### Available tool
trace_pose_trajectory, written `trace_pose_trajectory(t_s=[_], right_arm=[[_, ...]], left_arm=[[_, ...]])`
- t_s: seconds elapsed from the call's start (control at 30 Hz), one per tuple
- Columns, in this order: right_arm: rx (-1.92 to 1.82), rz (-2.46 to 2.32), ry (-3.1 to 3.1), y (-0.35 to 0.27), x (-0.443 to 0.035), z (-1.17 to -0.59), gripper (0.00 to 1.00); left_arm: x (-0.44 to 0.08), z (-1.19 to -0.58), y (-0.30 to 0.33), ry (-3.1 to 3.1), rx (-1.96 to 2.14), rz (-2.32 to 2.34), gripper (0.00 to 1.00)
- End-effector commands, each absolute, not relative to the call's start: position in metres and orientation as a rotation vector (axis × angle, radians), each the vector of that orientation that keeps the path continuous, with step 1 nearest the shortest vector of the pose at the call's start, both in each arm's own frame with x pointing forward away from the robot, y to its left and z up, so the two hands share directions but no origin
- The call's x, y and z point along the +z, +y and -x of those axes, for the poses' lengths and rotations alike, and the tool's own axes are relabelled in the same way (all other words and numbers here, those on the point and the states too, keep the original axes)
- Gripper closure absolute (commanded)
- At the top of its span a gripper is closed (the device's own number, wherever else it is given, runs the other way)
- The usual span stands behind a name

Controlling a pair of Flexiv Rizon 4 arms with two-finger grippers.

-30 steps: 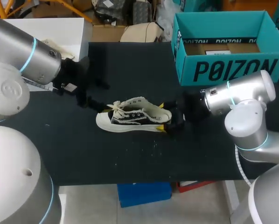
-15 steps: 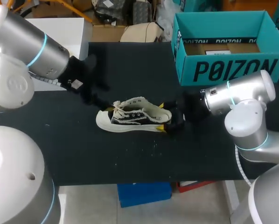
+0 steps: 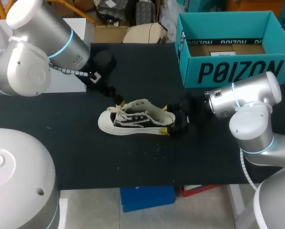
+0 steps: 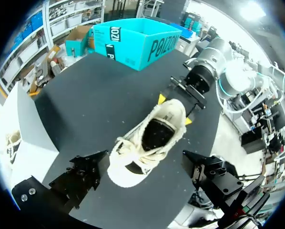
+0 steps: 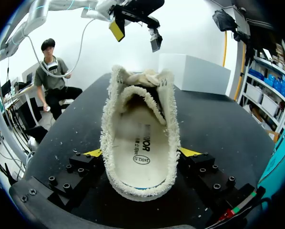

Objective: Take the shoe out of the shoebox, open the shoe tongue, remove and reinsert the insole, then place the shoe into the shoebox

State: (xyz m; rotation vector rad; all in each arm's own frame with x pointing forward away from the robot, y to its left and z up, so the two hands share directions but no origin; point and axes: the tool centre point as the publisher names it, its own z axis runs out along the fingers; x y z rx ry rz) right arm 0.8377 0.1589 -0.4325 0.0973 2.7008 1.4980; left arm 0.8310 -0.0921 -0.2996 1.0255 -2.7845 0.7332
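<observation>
A cream and black sneaker (image 3: 135, 119) lies on its sole on the black table (image 3: 85, 157), toe to the left. My right gripper (image 3: 167, 120) is shut on the heel, a yellow tip against each side. In the right wrist view the shoe (image 5: 140, 138) sits between the fingers of the right gripper (image 5: 141, 153), and the white insole (image 5: 140, 155) shows inside. My left gripper (image 3: 113, 94) hangs open near the laces. In the left wrist view the wide fingers of the left gripper (image 4: 147, 176) straddle the shoe (image 4: 149, 140) from above. The teal shoebox (image 3: 228, 71) stands open at the back right.
A white box (image 3: 71, 28) sits at the table's back left corner. In the left wrist view the shoebox (image 4: 133, 43) lies beyond the shoe, with bare black tabletop between them. The table's front edge runs well below the shoe.
My left arm has moved only a little, turning and slightly lowering its open gripper near the shoe's laces. The right gripper and the shoe have stayed put.
</observation>
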Motion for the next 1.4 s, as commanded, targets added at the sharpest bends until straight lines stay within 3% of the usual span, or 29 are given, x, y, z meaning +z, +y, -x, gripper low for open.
trace_pose_trajectory(t_s=[0.03, 0.47, 1.4], right_arm=[[1.497, -0.098, 2.701, 0.161, -0.436, -0.84, 1.0], [1.497, -0.098, 2.701, 0.161, -0.436, -0.84, 1.0], [1.497, -0.098, 2.701, 0.161, -0.436, -0.84, 1.0]], left_arm=[[-0.296, -0.831, -0.097, -2.727, 0.482, -1.213, 0.0], [-0.304, -0.835, -0.135, -2.729, -0.005, -1.589, 0.0], [-0.339, -0.841, -0.166, -2.567, -0.38, -1.933, 0.0]])
